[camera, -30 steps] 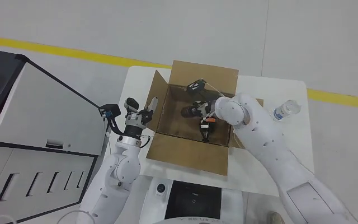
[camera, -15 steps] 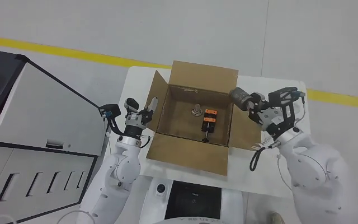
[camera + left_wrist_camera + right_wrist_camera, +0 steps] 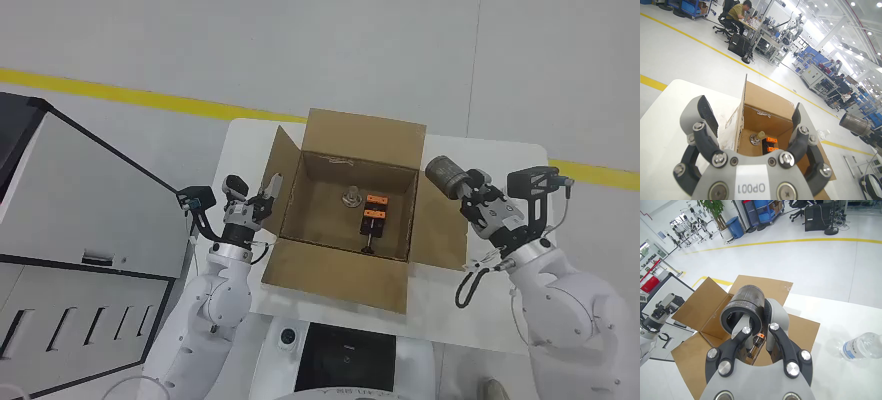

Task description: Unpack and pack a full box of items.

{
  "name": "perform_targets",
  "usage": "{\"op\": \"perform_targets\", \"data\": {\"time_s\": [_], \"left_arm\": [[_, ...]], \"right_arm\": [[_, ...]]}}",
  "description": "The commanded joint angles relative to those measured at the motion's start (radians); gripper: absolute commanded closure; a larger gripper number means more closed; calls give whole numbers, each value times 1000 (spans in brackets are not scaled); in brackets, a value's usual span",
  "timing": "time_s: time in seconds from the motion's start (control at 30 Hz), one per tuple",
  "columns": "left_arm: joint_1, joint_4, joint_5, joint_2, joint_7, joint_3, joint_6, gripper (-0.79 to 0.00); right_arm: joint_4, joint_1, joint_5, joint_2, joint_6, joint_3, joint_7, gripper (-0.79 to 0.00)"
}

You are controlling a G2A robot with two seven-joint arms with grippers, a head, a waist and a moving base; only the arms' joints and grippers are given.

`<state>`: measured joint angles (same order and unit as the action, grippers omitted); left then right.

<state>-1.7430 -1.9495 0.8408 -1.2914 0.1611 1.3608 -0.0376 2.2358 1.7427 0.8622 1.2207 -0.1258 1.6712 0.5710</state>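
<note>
While the right gripper (image 3: 482,203) clamps the metal sleeve (image 3: 443,172) by its wall, one finger apparently inside the bore, the sleeve hangs above the right flap of the box (image 3: 340,272), outside the cavity. Left gripper (image 3: 250,196): wide open, empty, beside the left flap. Risk: smooth steel may slip from so narrow a hold, strike the bench (image 3: 470,148) and roll towards the water bottle (image 3: 861,345).

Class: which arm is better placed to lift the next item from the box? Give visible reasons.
Left, probably: the left gripper is open and empty beside the box, while the right gripper is shut on the cylinder, off to the box's other side.
</note>
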Motion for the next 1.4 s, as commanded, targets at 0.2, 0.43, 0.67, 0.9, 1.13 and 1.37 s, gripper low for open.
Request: {"op": "perform_targets", "data": {"time_s": [0.2,0.43,0.67,0.9,1.13,1.37], "left_arm": [[0,0,0,0,0,0,0,-785],[0,0,0,0,0,0,0,-785],[0,0,0,0,0,0,0,-785],[0,0,0,0,0,0,0,-785],[0,0,0,0,0,0,0,-785],[0,0,0,0,0,0,0,-785]], "right_arm": [[90,98,5,-17,116,238,341,0],[-45,152,-52,-18,219,352,445,0],[-169,113,-101,-18,233,344,425,0],[-174,109,-57,-19,263,335,411,0],[-323,-73,246,-34,418,158,593,0],[-508,-251,280,-39,424,96,666,0]]}}
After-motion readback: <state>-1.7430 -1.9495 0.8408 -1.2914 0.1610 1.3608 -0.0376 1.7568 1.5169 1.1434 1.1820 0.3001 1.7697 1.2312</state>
